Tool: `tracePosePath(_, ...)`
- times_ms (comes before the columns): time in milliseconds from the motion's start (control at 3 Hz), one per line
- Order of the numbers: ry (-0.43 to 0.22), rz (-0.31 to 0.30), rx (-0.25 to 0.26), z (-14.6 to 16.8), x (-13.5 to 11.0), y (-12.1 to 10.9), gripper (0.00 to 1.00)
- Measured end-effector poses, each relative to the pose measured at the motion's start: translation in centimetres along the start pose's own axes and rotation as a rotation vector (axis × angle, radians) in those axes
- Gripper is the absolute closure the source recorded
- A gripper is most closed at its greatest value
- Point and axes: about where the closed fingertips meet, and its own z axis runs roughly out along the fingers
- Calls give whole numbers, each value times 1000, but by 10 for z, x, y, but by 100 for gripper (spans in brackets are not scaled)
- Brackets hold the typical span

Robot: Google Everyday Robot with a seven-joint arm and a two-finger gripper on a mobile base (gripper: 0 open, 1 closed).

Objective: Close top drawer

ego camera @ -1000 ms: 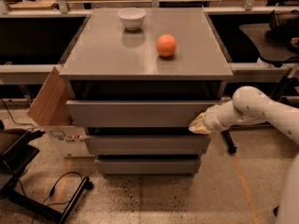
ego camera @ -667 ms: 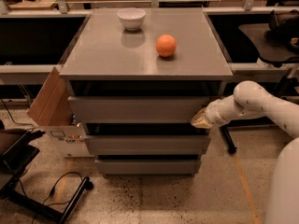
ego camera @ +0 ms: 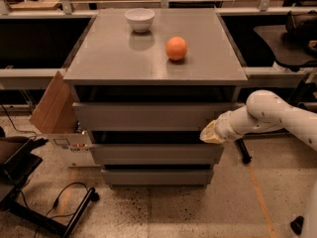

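Note:
The top drawer (ego camera: 148, 115) is the wide grey flat front just under the cabinet top (ego camera: 114, 63). It stands out a little from the cabinet, with a dark gap above it. My gripper (ego camera: 208, 134) is shut and empty. It sits at the lower right end of the top drawer's front, touching or nearly touching it. The white arm (ego camera: 267, 115) reaches in from the right.
The middle drawer (ego camera: 153, 152) and the bottom drawer (ego camera: 156, 176) lie below. A white bowl (ego camera: 139, 19) and an orange (ego camera: 176, 48) rest on the cabinet top. An open cardboard box (ego camera: 54, 110) stands at the left, with a black stand (ego camera: 20, 167) and a cable (ego camera: 74, 197) on the floor.
The top drawer front has slid in a little. My gripper has stayed at its right end, shifting only slightly.

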Motion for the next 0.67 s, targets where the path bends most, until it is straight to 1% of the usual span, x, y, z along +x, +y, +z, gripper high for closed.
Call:
tracePosePath(333, 79, -89, -38, -38, -15, 50, 100)
tracePosePath(667, 262, -144, -62, -79, -9, 93, 100)
